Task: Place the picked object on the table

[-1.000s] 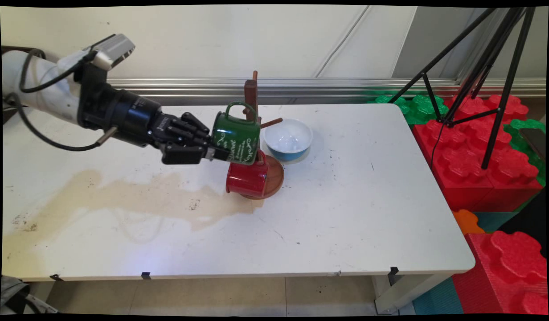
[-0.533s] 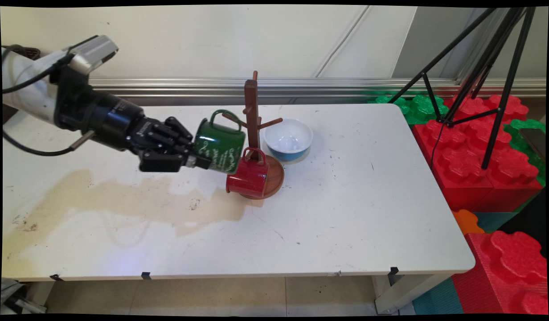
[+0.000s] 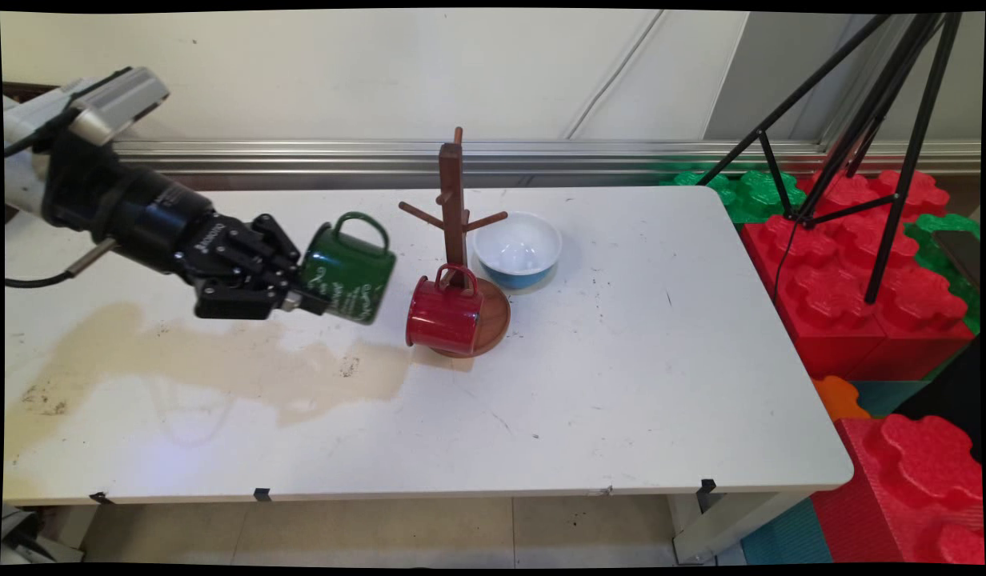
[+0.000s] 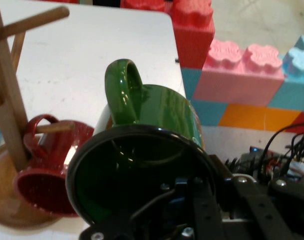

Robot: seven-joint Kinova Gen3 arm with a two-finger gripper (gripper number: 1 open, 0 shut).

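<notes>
My gripper [image 3: 310,298] is shut on the rim of a green mug [image 3: 349,270], which hangs in the air on its side, handle up, left of a brown wooden mug tree [image 3: 453,208]. In the hand view the green mug [image 4: 152,145] fills the middle, its dark mouth toward the camera, and the gripper [image 4: 191,192] grips its rim. A red mug [image 3: 445,314] hangs by its handle on a low peg of the tree, resting over the round base. The hand view shows the red mug [image 4: 44,180] and the mug tree [image 4: 9,100] at the left.
A white bowl with a blue outside [image 3: 517,250] stands just right of the tree. My arm's brownish shadow spreads over the table's left half. Red and green foam blocks [image 3: 861,272] and a black tripod [image 3: 877,120] stand past the table's right edge.
The gripper has carried the green mug leftward and slightly down, away from the mug tree's upper pegs. The red mug, tree and bowl have stayed put.
</notes>
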